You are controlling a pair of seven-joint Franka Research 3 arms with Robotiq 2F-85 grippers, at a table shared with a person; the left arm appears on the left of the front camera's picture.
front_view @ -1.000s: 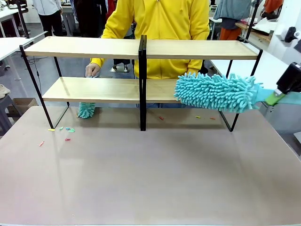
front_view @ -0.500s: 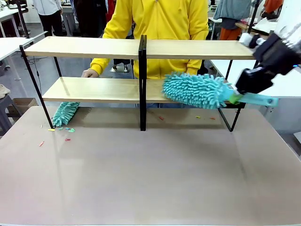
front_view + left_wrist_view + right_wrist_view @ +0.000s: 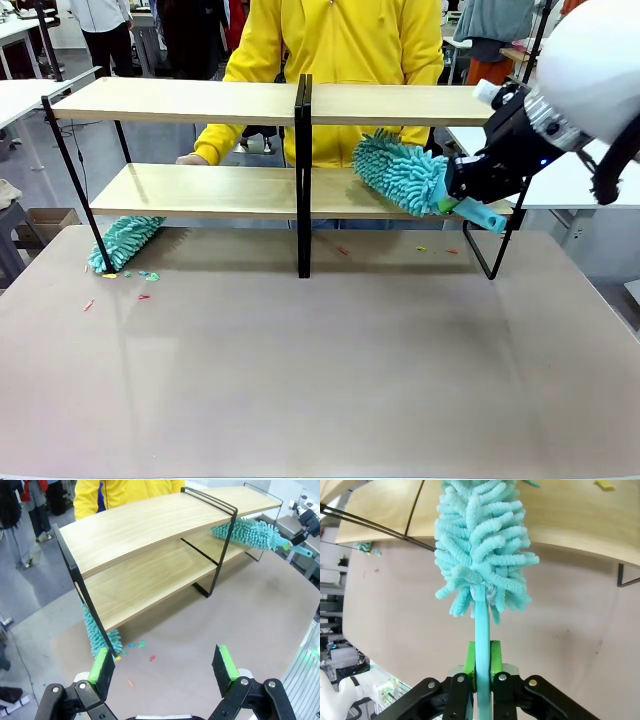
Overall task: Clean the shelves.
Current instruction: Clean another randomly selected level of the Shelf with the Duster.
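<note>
The shelves [image 3: 200,190] stand across the far half of the table, two light-wood boards in a black frame. My right gripper [image 3: 470,188] is shut on the handle of a teal fluffy duster [image 3: 400,172], whose head lies tilted on the right half of the lower board. In the right wrist view the handle [image 3: 481,625] runs up between the shut green pads [image 3: 470,659] to the duster head [image 3: 482,545] against the board [image 3: 570,515]. My left gripper [image 3: 164,664] hangs open above the table's left end, apart from the shelves [image 3: 150,575].
A person in a yellow top [image 3: 340,40] stands behind the shelves, one hand [image 3: 192,158] at the lower board's left end. A second teal duster [image 3: 125,240] rests on the table under that end. Small coloured scraps [image 3: 130,275] lie beside it.
My right gripper has swung left and down, bringing the duster head onto the lower board at a tilt. The second duster has slid left under the lower board.
</note>
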